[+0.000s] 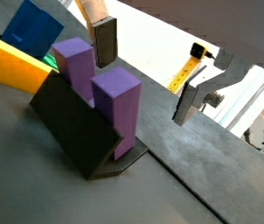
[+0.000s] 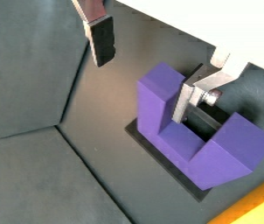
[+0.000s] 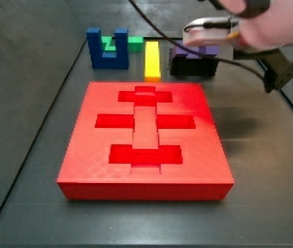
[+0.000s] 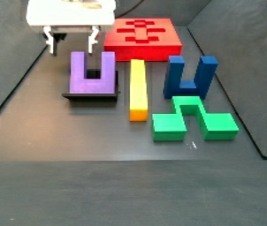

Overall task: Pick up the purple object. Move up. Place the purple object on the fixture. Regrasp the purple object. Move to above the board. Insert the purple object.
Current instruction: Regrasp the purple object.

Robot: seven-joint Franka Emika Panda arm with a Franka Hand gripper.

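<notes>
The purple object (image 4: 92,74) sits on the fixture (image 4: 91,95) with its two prongs pointing up, on the bench just beside the yellow bar (image 4: 137,87). The gripper (image 4: 63,41) hangs at the block's far edge, fingers (image 2: 100,40) spread and holding nothing — one plate stands clear of the block, the other (image 2: 200,90) is close against a prong, though I can't quite tell whether it touches.

The risk I see is in the regrasp. If the fingers close off-centre, or catch only one prong, the block could tilt on the fixture or slide off it. Even a slightly crooked grip would likely jam at the slot in the board (image 3: 146,126) later. The yellow bar is near enough that a wide approach might nudge it.

Counting what's out: one purple object, one fixture, one board, one yellow bar, one blue notched block (image 4: 190,76), and one green piece (image 4: 190,120) — possibly two green pieces lying together.
</notes>
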